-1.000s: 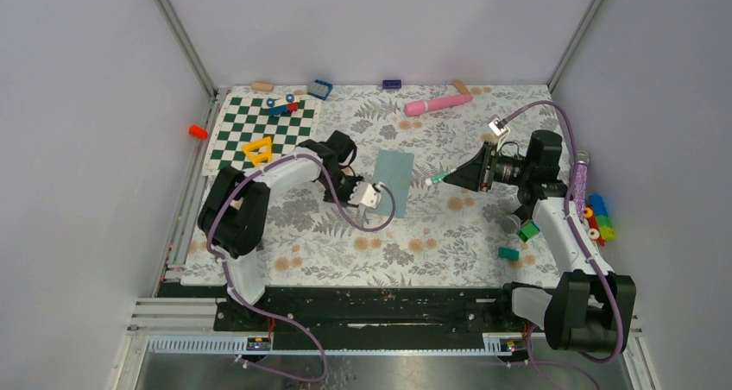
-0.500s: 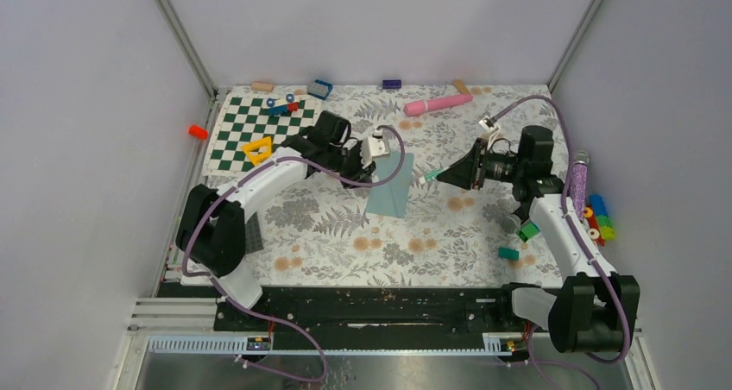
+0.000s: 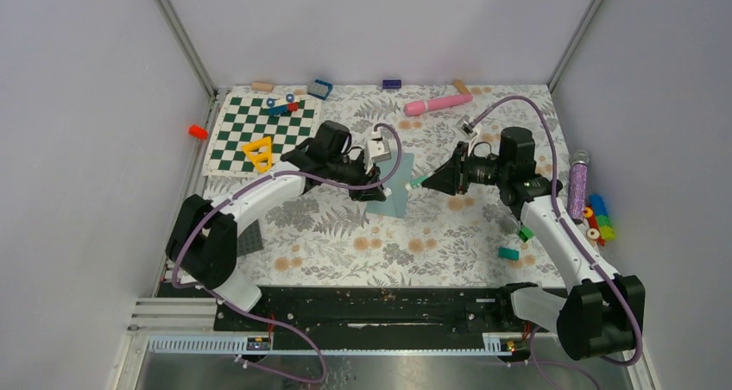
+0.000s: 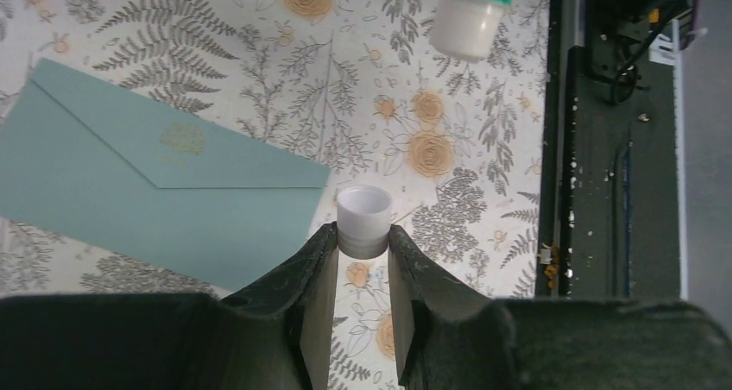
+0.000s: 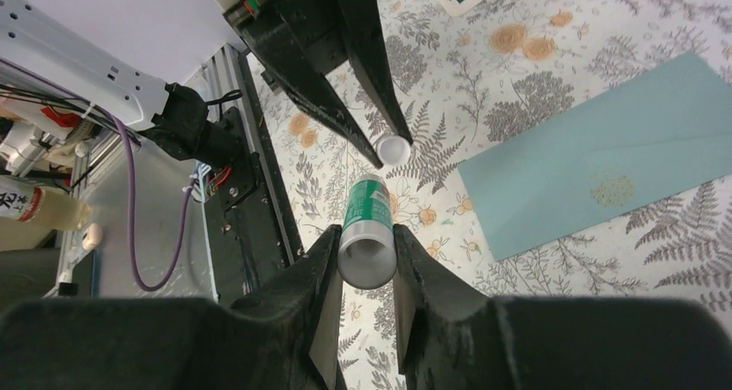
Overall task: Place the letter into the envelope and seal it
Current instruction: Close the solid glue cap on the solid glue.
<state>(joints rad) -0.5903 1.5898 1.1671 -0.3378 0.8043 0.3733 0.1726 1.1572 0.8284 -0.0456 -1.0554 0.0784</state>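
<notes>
The teal envelope lies flat on the floral table, flap folded down, a gold mark on the flap; it also shows as the envelope and the envelope. The letter is out of view. My left gripper is shut on a small white cap just past the envelope's corner. My right gripper is shut on a green-and-white glue stick, which points at the cap. In the top view the left gripper and right gripper face each other above the envelope, the glue stick between them.
A green-and-white chequered board with a yellow triangle lies at the back left. A pink cylinder lies at the back. A purple glitter tube and coloured blocks sit at the right. A dark studded plate is under the left arm.
My left gripper swung with the cap from the envelope's near-left side to over it. My right gripper moved left with the glue stick, so the two tips now nearly meet.
</notes>
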